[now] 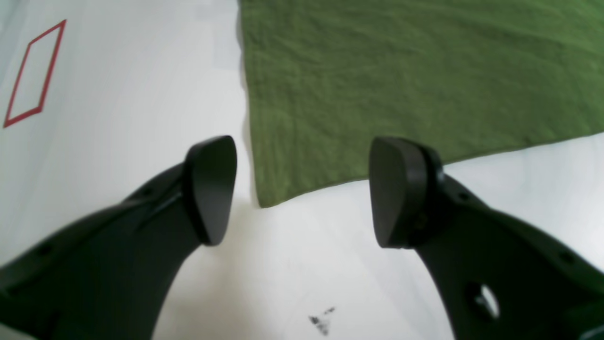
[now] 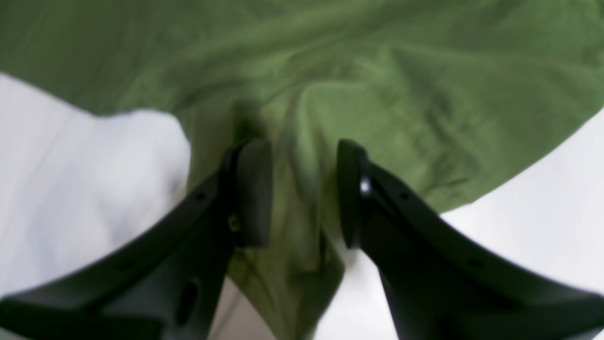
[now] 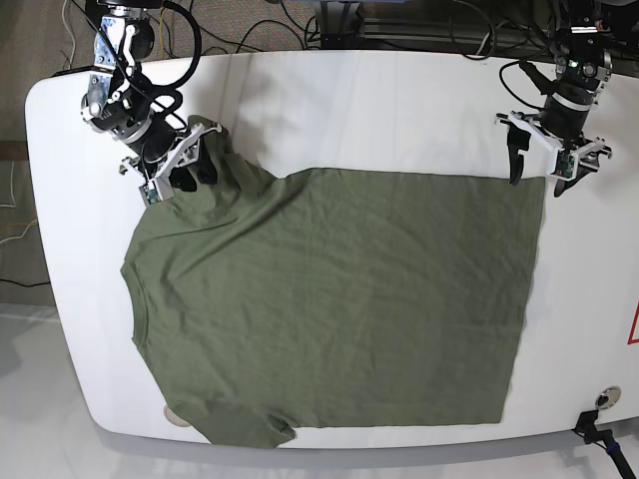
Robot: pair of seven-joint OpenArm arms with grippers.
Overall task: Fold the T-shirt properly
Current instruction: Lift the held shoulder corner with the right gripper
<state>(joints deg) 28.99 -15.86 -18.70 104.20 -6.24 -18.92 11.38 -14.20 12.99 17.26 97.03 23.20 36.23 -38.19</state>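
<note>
While the white table (image 3: 300, 110) carries everything, the T-shirt (image 3: 339, 309) is the landmark: an olive-green garment lying nearly flat across the table's middle, collar edge toward the base view's left, hem toward its right, one sleeve hanging over the table's near edge and the other sleeve bunched at the shirt's far left corner.

At that bunched sleeve sits the right gripper (image 3: 182, 163). Its wrist view shows a ridge of green cloth running up between the two dark fingers (image 2: 255, 189), with a gap on either side of the fold; the picture is blurred, so I cannot tell whether the pads are pinching the cloth or merely straddling it.

The left gripper (image 3: 546, 163) hangs at the shirt's far hem corner, at the base view's right. Its jaws stand wide apart with nothing between them, and in its wrist view the corner of the shirt (image 1: 264, 200) lies flat on the table just beyond the fingertips (image 1: 210, 189), untouched.

Well off from the shirt's hem, a red outlined rectangle (image 1: 35, 73) marks the table, and a small dark smudge (image 1: 323, 321) lies near the left gripper.
</note>
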